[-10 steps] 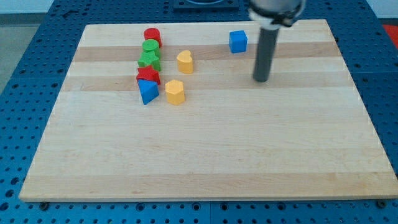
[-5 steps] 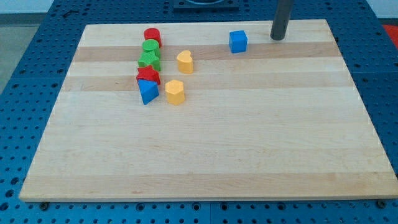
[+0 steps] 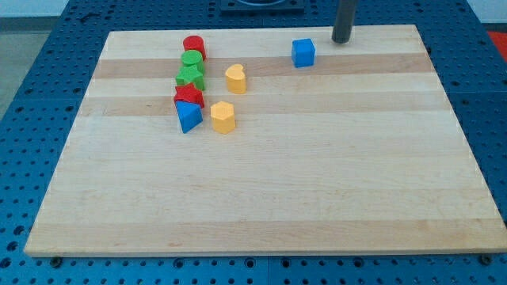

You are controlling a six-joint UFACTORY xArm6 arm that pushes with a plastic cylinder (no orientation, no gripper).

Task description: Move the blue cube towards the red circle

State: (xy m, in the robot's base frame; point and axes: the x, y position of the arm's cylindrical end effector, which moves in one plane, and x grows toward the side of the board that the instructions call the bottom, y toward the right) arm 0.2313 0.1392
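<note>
My tip (image 3: 341, 39): bare rod end, no gripper to open or close, holding nothing, near the surface's (image 3: 317, 174) top edge
Blue cube (image 3: 303, 52): just left of and slightly below my tip, near but apart
Red circle (image 3: 194, 45): a short red cylinder, well to the cube's left at about the same height, heading the column of blocks
Key relation: my tip is on the cube's far side from the circle, so a leftward push looks right
</note>
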